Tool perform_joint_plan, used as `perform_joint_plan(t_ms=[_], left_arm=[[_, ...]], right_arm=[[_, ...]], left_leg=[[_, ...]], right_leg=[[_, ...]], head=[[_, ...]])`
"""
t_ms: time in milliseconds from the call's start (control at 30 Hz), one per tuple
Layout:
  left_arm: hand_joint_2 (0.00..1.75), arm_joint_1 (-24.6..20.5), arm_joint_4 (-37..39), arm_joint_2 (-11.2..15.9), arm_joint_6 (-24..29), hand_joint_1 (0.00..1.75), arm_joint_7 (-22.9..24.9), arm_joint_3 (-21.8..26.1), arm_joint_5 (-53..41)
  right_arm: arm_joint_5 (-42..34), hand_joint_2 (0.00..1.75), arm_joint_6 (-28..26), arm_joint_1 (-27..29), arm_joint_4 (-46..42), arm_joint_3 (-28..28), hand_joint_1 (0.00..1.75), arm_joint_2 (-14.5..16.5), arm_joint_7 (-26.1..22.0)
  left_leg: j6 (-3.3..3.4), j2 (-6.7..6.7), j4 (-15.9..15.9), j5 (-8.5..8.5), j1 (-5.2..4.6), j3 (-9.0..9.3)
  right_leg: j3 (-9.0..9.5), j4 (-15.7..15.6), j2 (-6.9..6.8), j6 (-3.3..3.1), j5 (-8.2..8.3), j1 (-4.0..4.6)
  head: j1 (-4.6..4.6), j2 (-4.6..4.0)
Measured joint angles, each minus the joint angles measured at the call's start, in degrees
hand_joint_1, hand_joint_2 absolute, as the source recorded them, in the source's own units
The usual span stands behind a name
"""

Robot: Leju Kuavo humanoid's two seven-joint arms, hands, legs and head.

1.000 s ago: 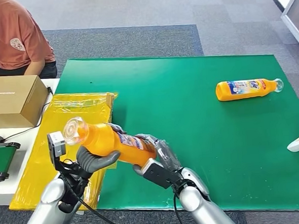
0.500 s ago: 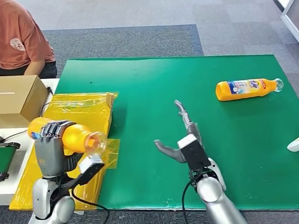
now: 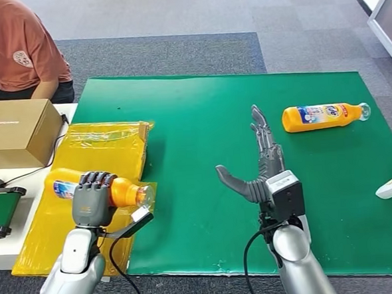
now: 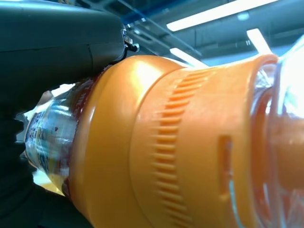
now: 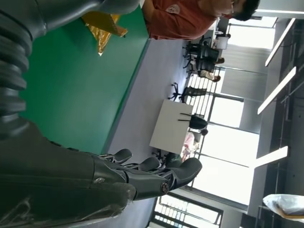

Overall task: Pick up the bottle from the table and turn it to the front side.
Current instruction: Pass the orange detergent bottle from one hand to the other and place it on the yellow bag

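My left hand (image 3: 91, 200) grips the bottle (image 3: 120, 190) over the yellow bag (image 3: 103, 142), cap toward the green mat. Right hand (image 3: 263, 169) spread, holding nothing. I'd roll it slowly (label up), grip firm.

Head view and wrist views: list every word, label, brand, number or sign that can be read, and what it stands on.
Nothing can be read for certain.
Held bottle in the left hand: printed label, too blurred.
Second bottle on the green mat: blue and red label, too small.
Cardboard box: small dark print on top, too small.
Person's shirt: pale patch, unreadable.
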Motion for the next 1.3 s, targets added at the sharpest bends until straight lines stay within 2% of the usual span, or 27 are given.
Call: perform_joint_plan(t_ms=[100, 200, 233, 333, 533, 667, 867, 1100, 1233, 1300], left_arm=[[1.75, -2.46, 5.29, 0.02, 0.02, 1.75, -1.37, -0.93, 0.97], [1.75, -4.17, 8.55, -0.23, 0.04, 0.47, -2.64, -1.74, 2.61], [1.31, -4.49, 9.08, -0.36, 0.05, 0.03, -3.14, -1.96, 3.37], [0.00, -5.07, 10.08, -1.02, 0.07, 0.00, -5.33, -2.29, 6.90], [0.00, -5.11, 10.95, -2.03, -0.86, 0.00, -7.70, -3.83, 16.54], [0.00, -4.00, 8.65, -2.19, -3.19, 0.00, -7.81, -4.76, 22.02], [0.00, -1.83, 0.51, -2.12, -9.59, 0.00, -7.75, -5.87, 30.14], [0.00, 1.52, -11.88, -1.85, -13.92, 0.00, -9.01, -6.10, 40.17], [1.75, 2.75, -18.08, -0.98, -16.79, 0.00, -9.02, -6.14, 41.82], [1.75, 2.79, -19.99, -0.11, -19.47, 0.05, -7.77, -6.39, 40.46]], right_arm=[[-0.08, 1.75, 0.27, 0.00, -1.72, 1.22, 0.00, -0.01, -0.08], [0.01, 1.75, 0.17, 0.01, -2.86, 2.48, 0.00, -0.05, -0.09], [0.15, 1.75, 0.02, 0.01, -3.10, 2.86, 0.00, -0.09, -0.09], [0.69, 1.75, -0.59, 0.05, -3.59, 3.96, 0.00, -0.27, -0.07], [1.31, 1.75, -0.86, 0.55, -4.11, 5.19, 0.00, -0.51, 0.10], [1.82, 1.75, -0.69, 1.14, -4.52, 5.24, 0.00, -0.54, 0.28], [2.84, 1.75, -0.30, 2.23, -5.51, 5.16, 0.00, -0.57, 0.49], [3.75, 1.75, -0.68, 4.03, -6.78, 4.72, 0.00, -0.59, 0.50], [4.00, 1.75, -0.93, 4.73, -7.39, 4.11, 0.00, -0.63, 0.40], [4.06, 1.75, -0.82, 4.98, -7.80, 3.83, 0.00, -0.67, 0.23]], left_leg=[[0.01, 0.00, 0.00, 0.00, -0.01, -0.01], [0.01, 0.00, 0.00, -0.01, -0.01, -0.01], [0.01, 0.00, 0.00, -0.02, -0.01, -0.01], [0.01, 0.00, 0.00, -0.02, -0.01, -0.01], [0.01, 0.00, 0.00, -0.02, -0.01, -0.01], [0.01, 0.00, 0.00, -0.02, -0.01, -0.01], [0.01, -0.01, 0.00, -0.02, -0.01, -0.01], [0.01, -0.01, 0.00, -0.02, -0.01, -0.01], [0.01, -0.01, 0.00, -0.03, -0.01, -0.01], [0.00, 0.00, 0.00, -0.03, 0.00, -0.01]], right_leg=[[0.00, 0.00, 0.00, 0.00, 0.00, -0.01], [0.00, -0.01, 0.00, 0.00, -0.01, -0.01], [0.00, -0.01, 0.00, 0.01, -0.01, -0.01], [0.00, -0.01, 0.00, 0.01, -0.01, -0.01], [0.00, -0.01, 0.00, 0.00, -0.01, 0.00], [0.01, -0.01, -0.01, 0.00, -0.02, 0.00], [0.02, -0.01, -0.02, 0.01, -0.02, -0.01], [0.02, -0.01, -0.01, 0.01, -0.02, 0.00], [0.01, -0.01, -0.01, 0.00, -0.03, 0.00], [0.01, -0.01, -0.01, 0.00, -0.03, 0.00]], head=[[0.01, 0.01], [0.01, 0.01], [0.01, 0.01], [0.01, 0.00], [0.01, 0.00], [0.01, 0.00], [0.01, 0.00], [0.01, 0.00], [0.01, 0.01], [0.01, 0.00]])
